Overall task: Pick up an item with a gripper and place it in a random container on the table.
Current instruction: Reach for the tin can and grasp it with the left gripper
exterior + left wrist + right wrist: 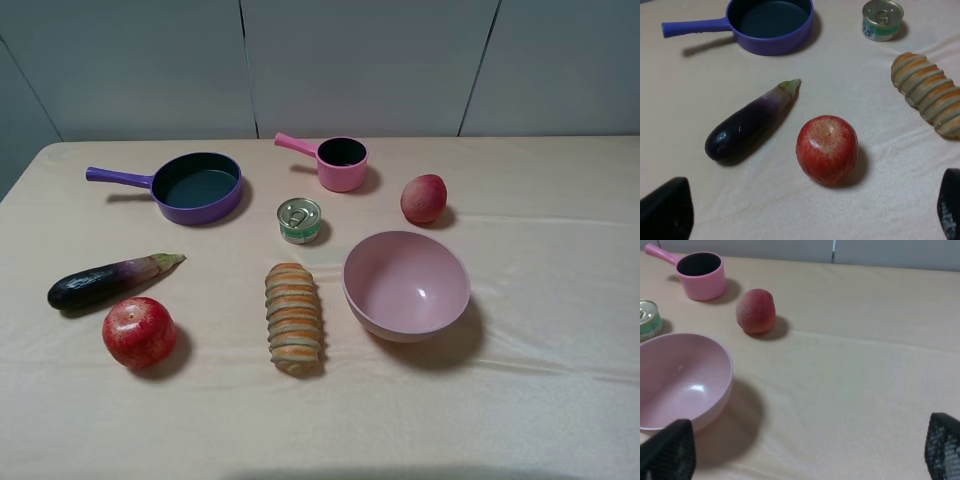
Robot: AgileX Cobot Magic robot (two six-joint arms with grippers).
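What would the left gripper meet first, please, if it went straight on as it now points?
Probably the red apple, centred ahead of the open left gripper; the eggplant lies off to one side. Depth is hard to judge.

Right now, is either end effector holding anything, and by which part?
Nothing is held: the left end effector and right end effector are open and empty; the can stands untouched on the table.

Left wrist view: bread (930,92) and pan (775,46) cropped by frame edges; fingertips (665,212) only partly in frame. Right wrist view: can (648,320) and bowl (717,390) cropped; can label illegible.
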